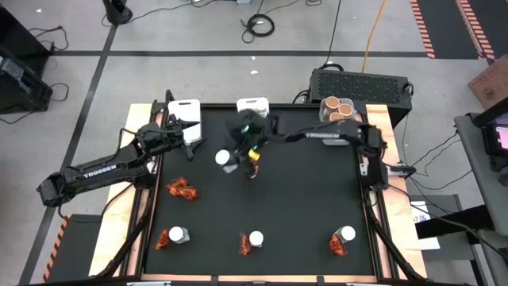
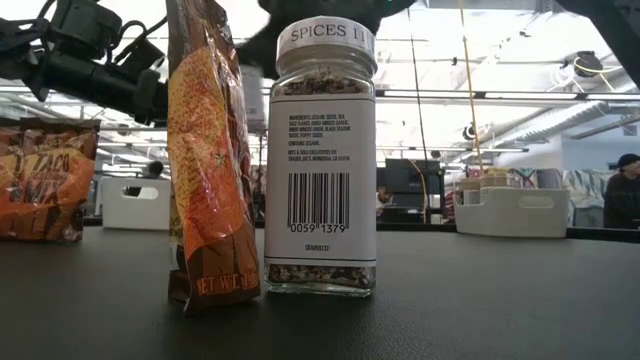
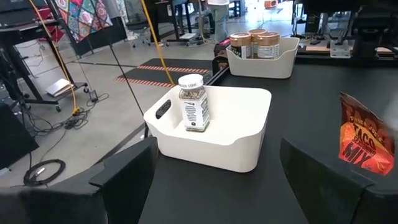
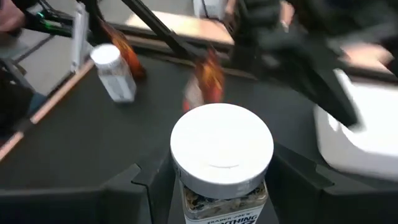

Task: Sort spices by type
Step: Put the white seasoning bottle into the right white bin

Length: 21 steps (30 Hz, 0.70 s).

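My right gripper (image 1: 232,154) reaches in from the table's right side to the middle and is shut on a clear spice jar with a white lid (image 4: 221,147). A red-orange sachet (image 1: 254,168) shows just beside it. My left gripper (image 3: 214,180) waits open near the far left, facing the middle white bin (image 3: 245,118), in which one jar (image 3: 193,102) stands upright. Tan-topped tubs (image 1: 339,107) stand in the far right bin. Two sachets (image 1: 182,189) lie at the left. Along the near edge stand three jars, each beside a sachet (image 1: 176,235) (image 1: 252,240) (image 1: 343,237). My right gripper pinches the jar's glass body just under the lid (image 4: 186,198) between its two fingers (image 4: 134,186). The fingers slant down at it from the table's right side. The jar stays upright, lid up, lifted clear of the table.
A third white bin (image 1: 184,111) stands at the far left, close to my left gripper. The near-centre jar (image 2: 322,150) and sachet (image 2: 205,160) fill the low view. The dark tabletop (image 1: 302,199) lies mostly bare between the far bins and the near row.
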Each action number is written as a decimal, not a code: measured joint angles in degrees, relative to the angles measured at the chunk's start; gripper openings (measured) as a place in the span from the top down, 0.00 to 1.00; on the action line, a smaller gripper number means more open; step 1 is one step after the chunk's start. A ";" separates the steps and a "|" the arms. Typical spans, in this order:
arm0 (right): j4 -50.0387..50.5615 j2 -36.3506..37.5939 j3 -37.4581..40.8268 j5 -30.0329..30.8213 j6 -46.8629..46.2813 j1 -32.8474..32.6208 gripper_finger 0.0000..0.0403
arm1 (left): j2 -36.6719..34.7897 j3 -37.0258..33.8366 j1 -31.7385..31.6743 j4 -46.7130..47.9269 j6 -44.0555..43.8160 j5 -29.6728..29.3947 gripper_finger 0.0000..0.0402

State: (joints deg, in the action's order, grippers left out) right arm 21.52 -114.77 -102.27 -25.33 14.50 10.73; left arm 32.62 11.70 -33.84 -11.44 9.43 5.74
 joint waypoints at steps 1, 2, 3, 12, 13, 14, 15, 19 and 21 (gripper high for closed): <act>1.30 0.70 0.63 -0.08 0.40 1.11 0.51 | 0.00 0.00 0.00 0.00 0.00 0.00 0.16; 1.97 1.50 1.50 -0.09 0.58 2.37 0.51 | 0.00 0.00 -0.01 0.00 0.00 0.00 0.16; 2.23 2.32 2.61 -0.04 0.78 3.78 0.51 | 0.00 0.00 -0.01 0.00 0.01 0.01 0.16; -15.70 5.35 14.52 0.77 -6.61 15.85 0.51 | 0.00 0.00 0.00 -0.04 0.02 0.02 0.16; -17.13 5.35 15.63 1.84 -7.67 16.74 0.51 | 0.00 0.00 -0.01 -0.04 0.04 0.02 0.16; -18.63 5.35 16.56 3.98 -8.57 17.47 0.51 | 0.00 0.00 -0.01 -0.07 0.14 0.02 0.16; -20.24 5.18 17.49 5.87 -9.25 18.09 0.51 | 0.00 0.00 0.01 -0.07 0.15 0.02 0.16; -23.17 4.66 20.14 8.06 -12.01 20.18 0.51 | 0.00 0.00 0.00 -0.22 0.38 0.02 0.16; -25.51 4.65 20.63 11.44 -14.37 20.33 0.50 | 0.00 0.00 -0.01 -0.28 0.39 0.02 0.16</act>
State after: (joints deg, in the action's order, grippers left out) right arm -3.99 -110.13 -81.64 -13.89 0.12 31.06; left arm 32.62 11.70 -33.85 -11.72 9.82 5.76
